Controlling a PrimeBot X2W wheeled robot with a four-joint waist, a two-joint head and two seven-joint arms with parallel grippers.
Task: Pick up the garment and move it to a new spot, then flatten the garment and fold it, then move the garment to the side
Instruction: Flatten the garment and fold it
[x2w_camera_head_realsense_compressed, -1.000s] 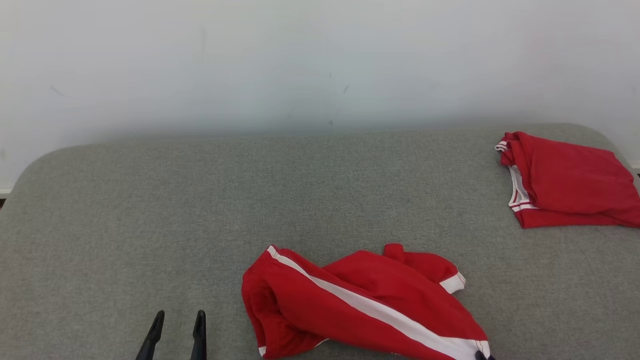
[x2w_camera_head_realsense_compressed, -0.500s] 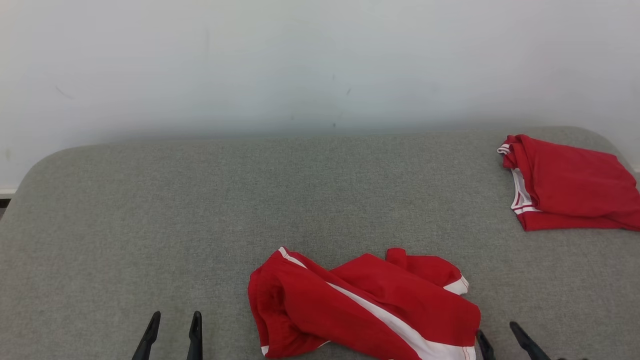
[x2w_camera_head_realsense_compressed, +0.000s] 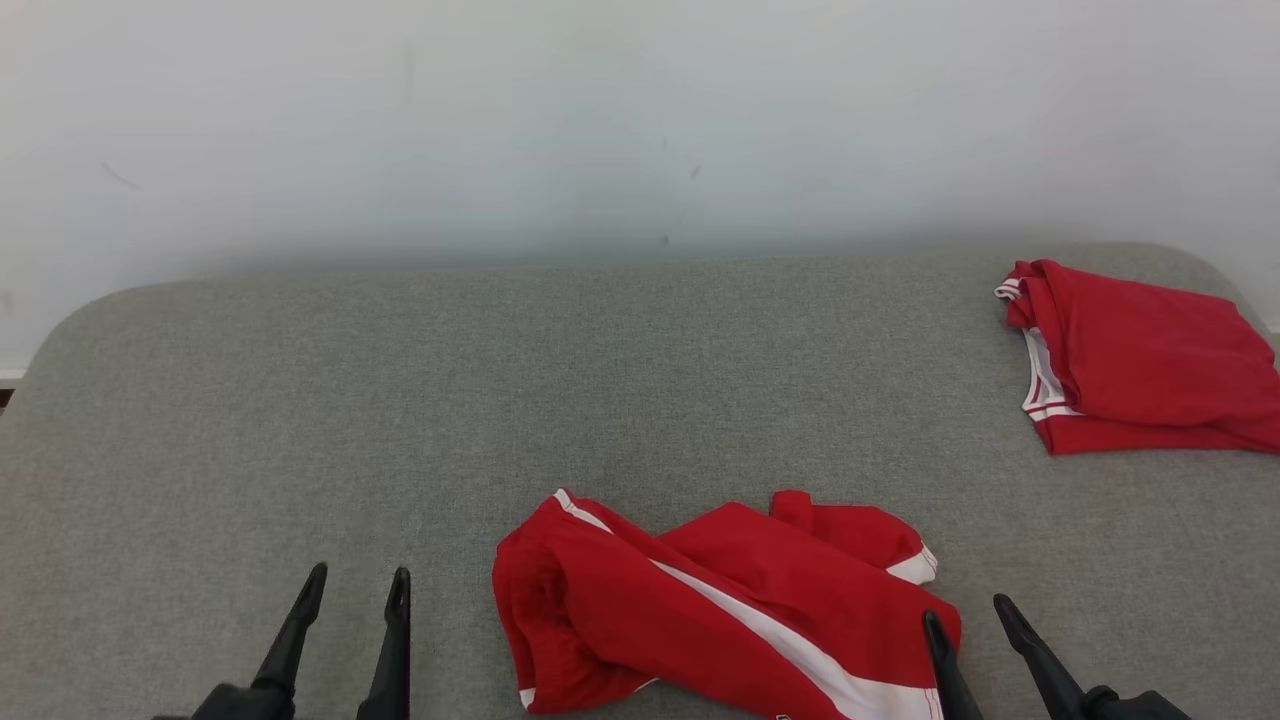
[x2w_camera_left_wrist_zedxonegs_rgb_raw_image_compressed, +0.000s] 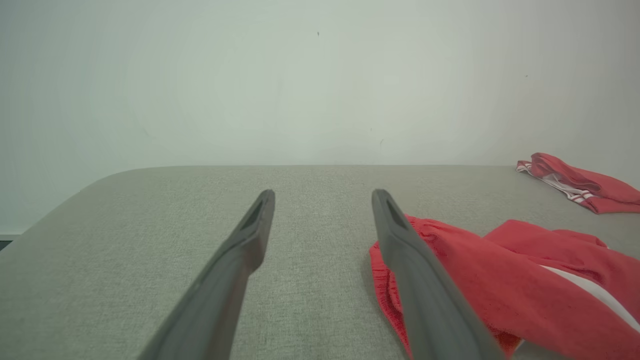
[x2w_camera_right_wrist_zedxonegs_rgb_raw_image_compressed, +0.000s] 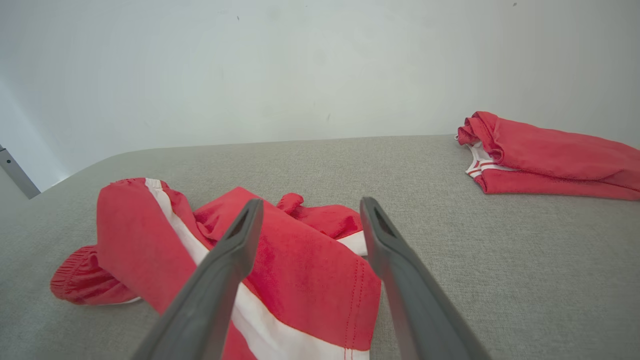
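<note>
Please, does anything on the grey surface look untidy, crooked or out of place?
The red garment with the white stripe lies crumpled and twisted at the near side of the grey surface, its stripe running askew. The other red garment, at the far right, is folded neatly. Nothing looks spilled or damaged.

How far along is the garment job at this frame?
Done, probably: the relocation, since the crumpled red garment lies free on the grey surface. In hand: nothing; left gripper and right gripper stand open either side of it. Left: flattening, folding, moving it aside.
</note>
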